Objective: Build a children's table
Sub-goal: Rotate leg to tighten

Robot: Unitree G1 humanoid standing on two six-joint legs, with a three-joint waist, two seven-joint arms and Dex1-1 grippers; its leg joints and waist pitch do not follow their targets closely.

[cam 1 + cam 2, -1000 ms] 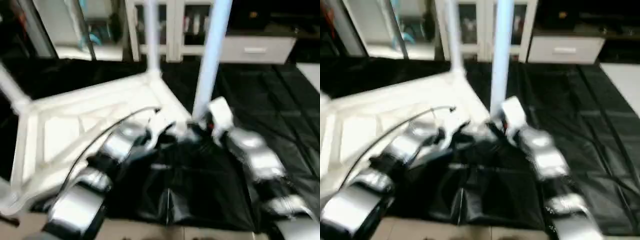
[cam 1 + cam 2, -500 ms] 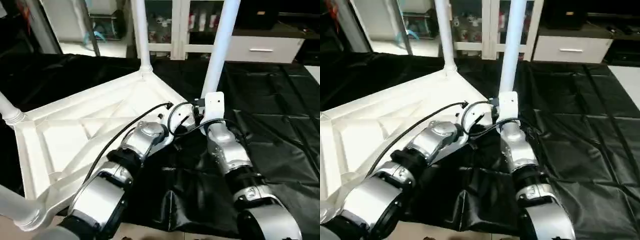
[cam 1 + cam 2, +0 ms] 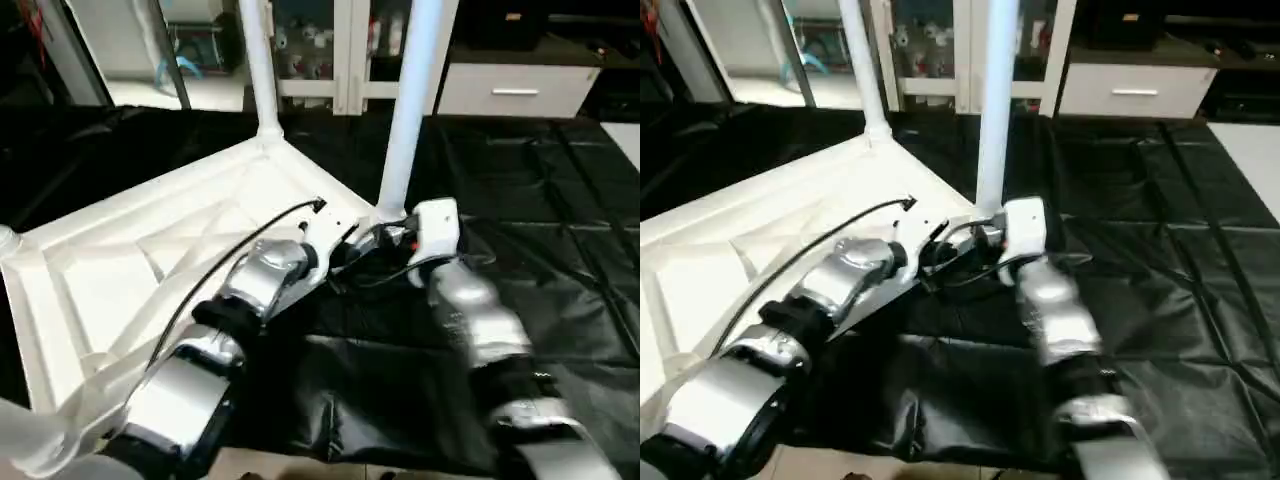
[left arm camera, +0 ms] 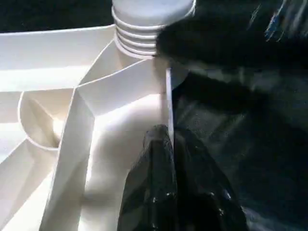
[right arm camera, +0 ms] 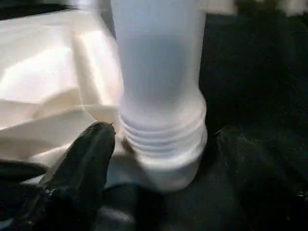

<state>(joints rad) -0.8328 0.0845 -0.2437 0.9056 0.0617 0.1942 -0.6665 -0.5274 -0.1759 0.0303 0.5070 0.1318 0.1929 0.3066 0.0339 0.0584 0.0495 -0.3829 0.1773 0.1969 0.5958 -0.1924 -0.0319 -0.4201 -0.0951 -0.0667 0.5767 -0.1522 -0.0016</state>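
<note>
Left pincer (image 4: 168, 144) pinching shut on tabletop (image 3: 120, 270) rim; right pincer (image 5: 159, 159) straddling leg (image 3: 405, 120) base, fingers spread apart.

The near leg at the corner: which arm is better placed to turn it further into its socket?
Right. The right gripper is open around the base of the near leg, one finger on each side. The left gripper is shut on the tabletop rim.

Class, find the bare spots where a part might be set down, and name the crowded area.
Free: black sheet right of the near leg. Crowded: the tabletop corner, where the left gripper and right gripper meet.
</note>
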